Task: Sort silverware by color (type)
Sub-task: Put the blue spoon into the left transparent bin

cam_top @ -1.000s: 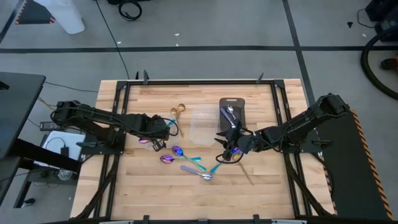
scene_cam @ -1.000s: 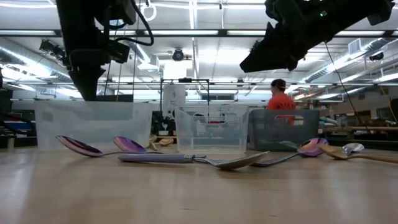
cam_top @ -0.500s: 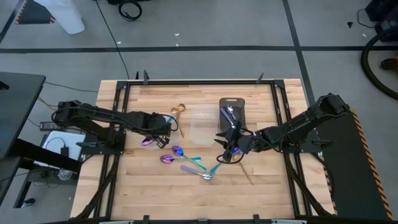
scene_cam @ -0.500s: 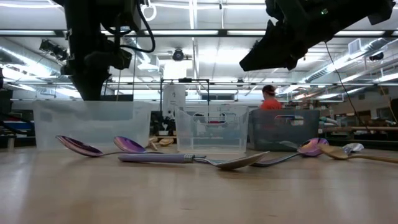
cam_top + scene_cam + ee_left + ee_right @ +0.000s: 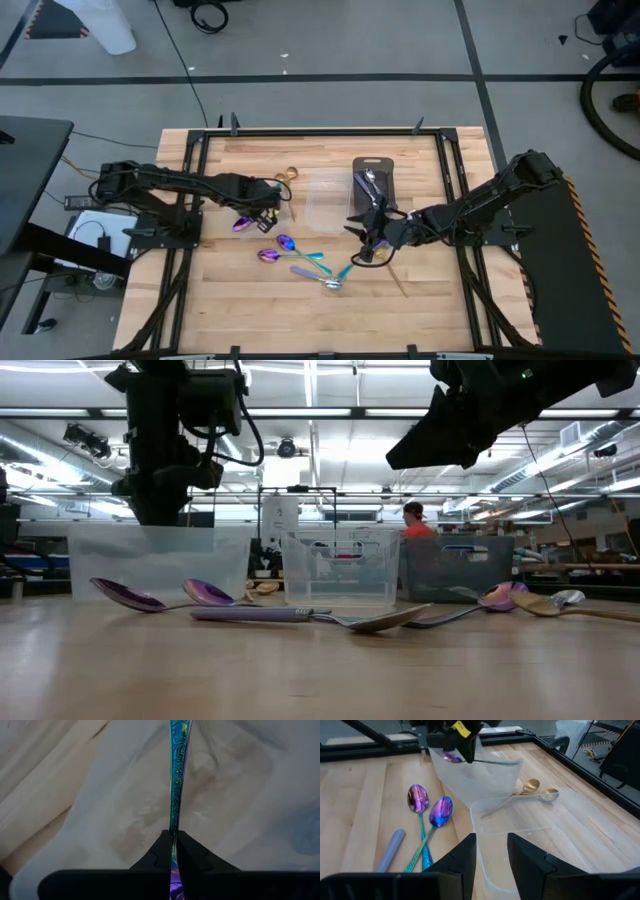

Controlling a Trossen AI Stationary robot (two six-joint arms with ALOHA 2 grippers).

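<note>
While the left gripper (image 5: 268, 209) hangs over a clear container (image 5: 470, 772) left of the table's (image 5: 250, 310) middle, its fingers (image 5: 165, 847) are pressed together on the teal handle of an iridescent purple spoon (image 5: 176, 775), whose bowl shows at the gripper's left side in the high view. The right gripper (image 5: 366, 238) sits right of centre, raised above the wood, with its fingers (image 5: 465, 857) spread and nothing between them. Under and in front of it stands a second clear container (image 5: 327, 200). 2 more purple spoons (image 5: 430, 812) lie side by side on the table near the middle, with a lavender-handled utensil (image 5: 390, 851) just beside them on the near side. 2 gold spoons (image 5: 532, 790) rest on the wood at the far side, beyond the containers. Silver pieces (image 5: 368, 182) lie in the dark tray (image 5: 372, 163), right of the middle container. A person in a red top (image 5: 415, 528) stands in the room behind.
</note>
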